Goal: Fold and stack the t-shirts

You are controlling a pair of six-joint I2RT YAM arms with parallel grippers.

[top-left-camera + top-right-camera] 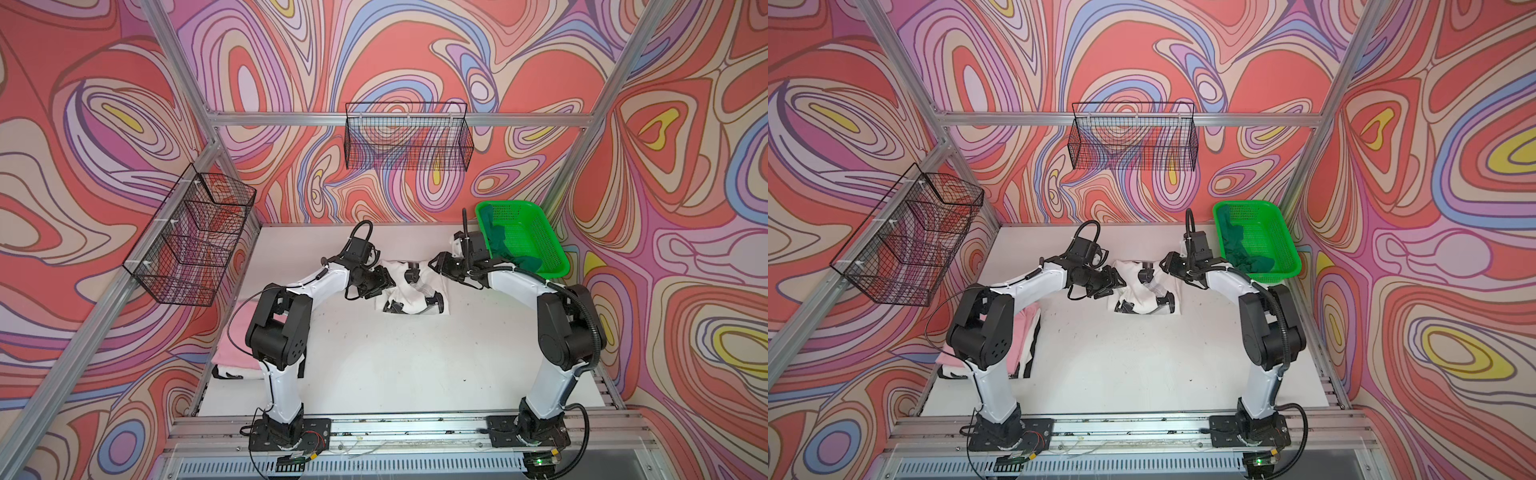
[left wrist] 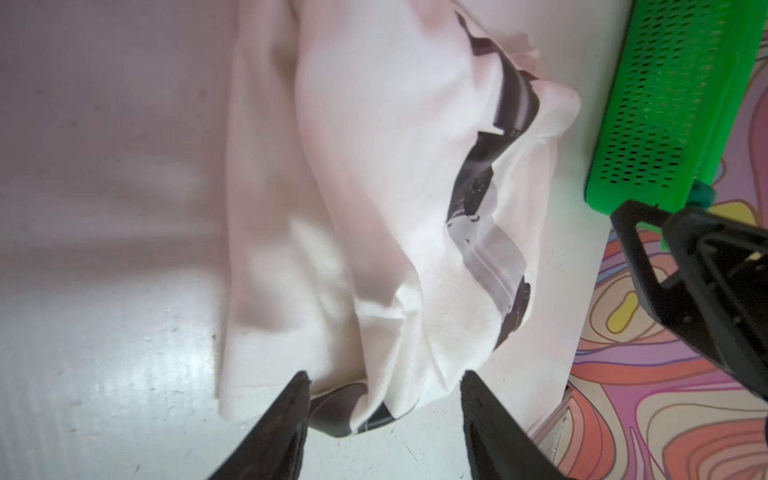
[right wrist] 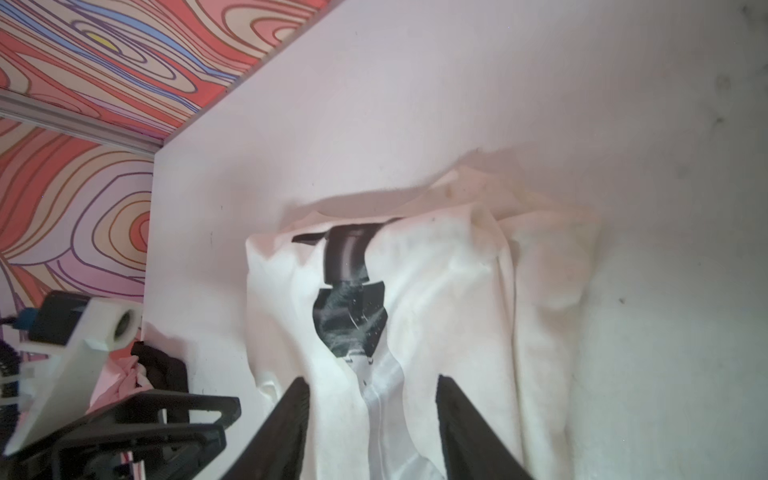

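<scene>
White tabletop [image 1: 374,365] scuffed, speckled; swirl-print walls [image 1: 104,124] all round you. Crumpled white shirt [image 1: 432,282] toward back. Your left claw [image 2: 385,374] and right claw [image 3: 372,378] both parted, straddling its cloth.

**Cloth, plastic and wire surfaces**

The white t-shirt [image 2: 374,166] is seen as soft, matt, rumpled cloth bearing a smoother grey-black print. The pink t-shirt [image 1: 235,347] and the dark green t-shirt [image 1: 1235,245] are shown as the same matt cloth. The basket [image 1: 536,237] is moulded of glossy perforated green plastic. The table [image 1: 395,365] is seen as a smooth, faintly shiny white board. The wire baskets [image 1: 409,141] are formed of black wire.
</scene>
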